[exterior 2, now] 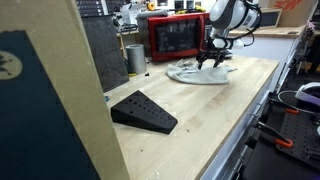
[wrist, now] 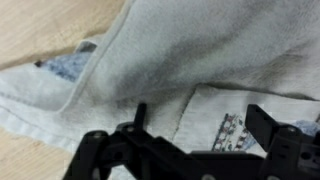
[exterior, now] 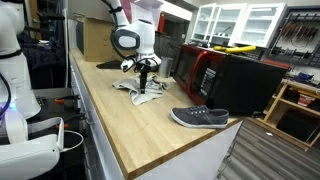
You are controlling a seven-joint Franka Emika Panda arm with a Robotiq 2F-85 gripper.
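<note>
On the light wooden countertop, a crumpled white patterned cloth lies directly beneath the gripper, whose jaws stand spread and empty. Being soft, light and limp, the cloth is probably best pinched at its raised fold.

White, rounded arm with a black joint ring and black claw.

Pincer low over crumpled white cloth on wooden counter, grey shoe apart.
</note>
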